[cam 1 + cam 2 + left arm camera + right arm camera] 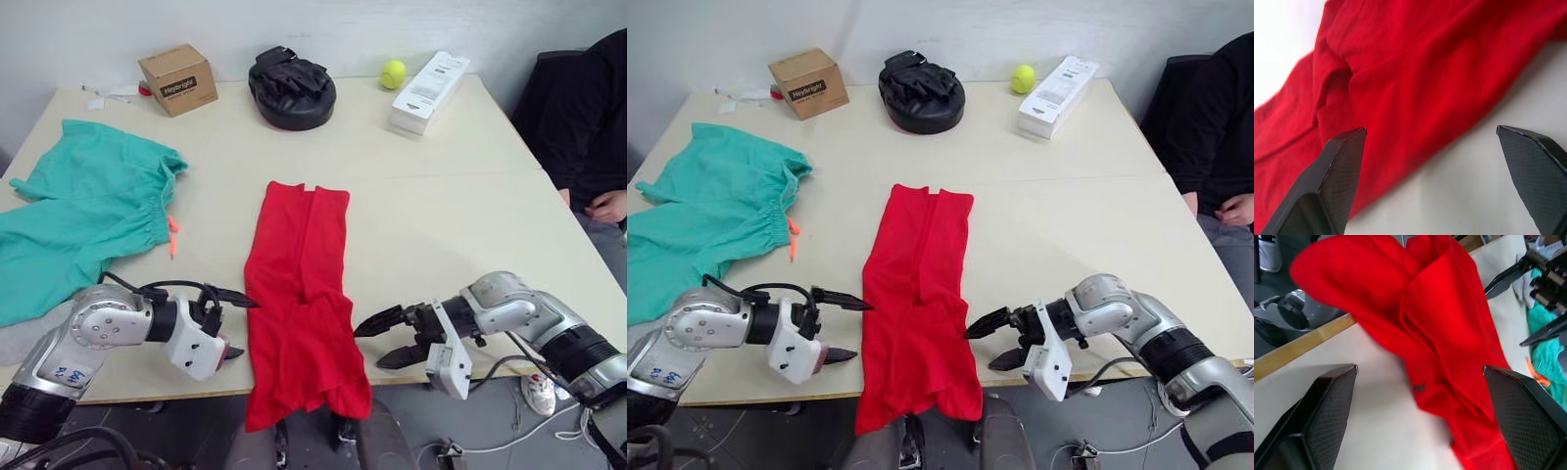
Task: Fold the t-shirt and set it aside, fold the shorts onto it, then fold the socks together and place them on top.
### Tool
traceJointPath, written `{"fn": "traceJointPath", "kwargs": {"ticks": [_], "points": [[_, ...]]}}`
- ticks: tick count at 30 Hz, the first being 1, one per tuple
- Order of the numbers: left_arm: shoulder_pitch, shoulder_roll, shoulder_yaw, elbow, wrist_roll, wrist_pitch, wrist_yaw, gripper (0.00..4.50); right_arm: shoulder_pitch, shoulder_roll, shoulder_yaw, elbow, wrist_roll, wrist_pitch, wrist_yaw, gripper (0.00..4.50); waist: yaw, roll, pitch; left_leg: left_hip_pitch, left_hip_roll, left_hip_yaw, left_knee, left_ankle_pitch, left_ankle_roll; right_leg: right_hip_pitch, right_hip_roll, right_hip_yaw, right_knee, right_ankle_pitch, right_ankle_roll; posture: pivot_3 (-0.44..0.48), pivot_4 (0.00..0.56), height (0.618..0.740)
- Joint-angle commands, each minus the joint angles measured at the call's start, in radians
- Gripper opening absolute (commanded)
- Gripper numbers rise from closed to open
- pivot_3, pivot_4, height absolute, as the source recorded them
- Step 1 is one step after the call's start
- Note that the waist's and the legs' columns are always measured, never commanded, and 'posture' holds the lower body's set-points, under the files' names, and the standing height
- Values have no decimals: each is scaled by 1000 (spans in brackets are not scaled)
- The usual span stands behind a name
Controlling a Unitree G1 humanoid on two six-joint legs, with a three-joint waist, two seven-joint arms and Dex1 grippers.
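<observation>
T-shirt: you see the red tee folded lengthwise into a long narrow strip down the middle of the table, its near end hanging over the front edge; it lies between the two grippers.
Table: you have a pale tabletop carrying everything, with a person in dark clothing seated at its far right corner.
Shorts: you find the teal-green shorts spread out at the robot's left, well apart from the tee, the orange drawstring poking out at the gathered waistband.
Left gripper: you have it low over the front of the table just beside the tee's left edge, fingers spread wide and holding nothing; in its wrist view red cloth lies between and beyond the two fingertips.
Right gripper: you have it at the tee's right edge near the front of the table, fingers parted and empty, pointing toward the cloth.
Round black pad: you see it at the back centre of the table.
White box: it lies at the back right.
Cardboard box: it sits at the back left.
Tennis ball: it rests between the black pad and the white box.
Socks: you may have a pale grey patch at the front left, under the shorts' edge, but it is too faint to be sure.
</observation>
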Motion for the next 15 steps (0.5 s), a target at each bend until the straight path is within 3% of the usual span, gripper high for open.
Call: {"fn": "traceJointPath", "kwargs": {"ticks": [1,3,7,10,15], "points": [[13,-17,-77,-20,14,-11,-12,4477,12,48,2,-18,-62,29,-19,4177,0,0,-1,0,0,0,0,0,0,0,0,0,0,0,0,0,150,740],[23,-11,-88,-34,6,-15,-19,4291,17,62,0,-24,-80,34,-26,4177,-1,0,-1,0,0,0,0,0,0,0,0,0,0,0,0,0,150,740],[49,-1,-105,-64,-22,9,-35,3192,23,86,6,-13,-112,43,-41,4177,-4,1,-2,1,0,0,-1,0,0,0,1,0,0,0,0,0,150,740],[63,-1,-113,-61,-32,46,-39,2175,46,91,15,-15,-53,153,-23,3562,-3,0,-2,1,1,0,-2,0,0,0,1,1,0,0,0,0,150,740],[81,21,-102,-57,-68,97,-62,534,60,76,-1,-48,30,238,19,1851,-3,0,-2,1,1,0,-1,1,0,0,1,1,0,0,0,0,150,740]]}}
